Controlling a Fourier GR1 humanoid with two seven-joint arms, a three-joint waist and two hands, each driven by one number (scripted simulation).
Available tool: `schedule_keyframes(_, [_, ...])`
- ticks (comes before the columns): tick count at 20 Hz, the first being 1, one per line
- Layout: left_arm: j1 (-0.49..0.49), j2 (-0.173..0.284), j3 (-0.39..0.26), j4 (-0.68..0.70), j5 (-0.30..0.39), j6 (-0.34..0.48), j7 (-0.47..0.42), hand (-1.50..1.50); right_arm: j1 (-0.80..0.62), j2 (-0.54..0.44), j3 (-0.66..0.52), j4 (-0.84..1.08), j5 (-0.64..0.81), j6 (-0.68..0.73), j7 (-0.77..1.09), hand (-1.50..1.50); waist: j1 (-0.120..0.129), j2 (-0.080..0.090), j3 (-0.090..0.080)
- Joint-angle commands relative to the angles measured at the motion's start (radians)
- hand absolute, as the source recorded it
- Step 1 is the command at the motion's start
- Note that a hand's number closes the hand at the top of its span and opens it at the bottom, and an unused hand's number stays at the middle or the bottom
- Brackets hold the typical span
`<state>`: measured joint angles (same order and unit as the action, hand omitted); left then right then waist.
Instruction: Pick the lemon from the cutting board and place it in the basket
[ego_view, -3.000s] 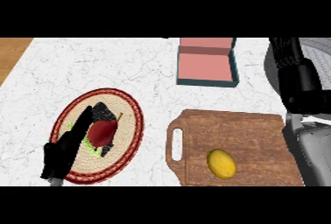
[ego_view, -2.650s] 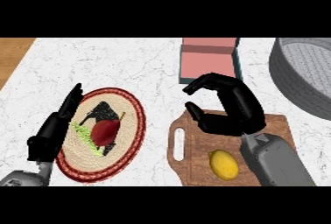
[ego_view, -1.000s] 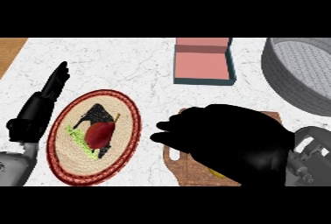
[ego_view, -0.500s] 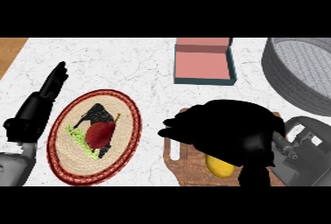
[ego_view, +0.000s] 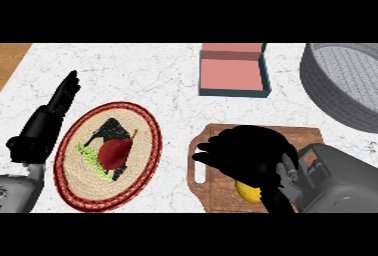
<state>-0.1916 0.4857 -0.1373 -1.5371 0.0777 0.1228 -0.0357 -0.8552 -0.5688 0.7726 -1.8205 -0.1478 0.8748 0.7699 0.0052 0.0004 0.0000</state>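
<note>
White marbled surface (ego_view: 148, 70). One wooden cutting board (ego_view: 310, 137), rectangular, with handle slot. One yellow oval lemon (ego_view: 248, 192) on the board, mostly hidden under right hand (ego_view: 247, 155); fingers stretched out to the left, above and past it, contact with the lemon not visible. One grey woven basket (ego_view: 343, 82), round, upper right. One round woven plate (ego_view: 111, 155), red-rimmed. One pink box (ego_view: 232, 70). Left hand (ego_view: 44, 125) resting at left edge, fingers straight.
</note>
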Motion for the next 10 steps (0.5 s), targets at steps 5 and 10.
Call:
schedule_keyframes(5, [0.008,-0.048,0.007,-0.05,-0.036,-0.007,0.058,0.0,0.138,0.06,0.009,0.036,0.276,0.048,-0.089,-1.5,0.002,0.0,0.001])
schedule_keyframes(10, [-0.026,-0.024,0.067,-0.023,-0.049,-0.067,0.052,0.0,0.222,0.125,-0.008,0.026,0.395,0.048,-0.128,-1.5,-0.001,-0.001,0.0])
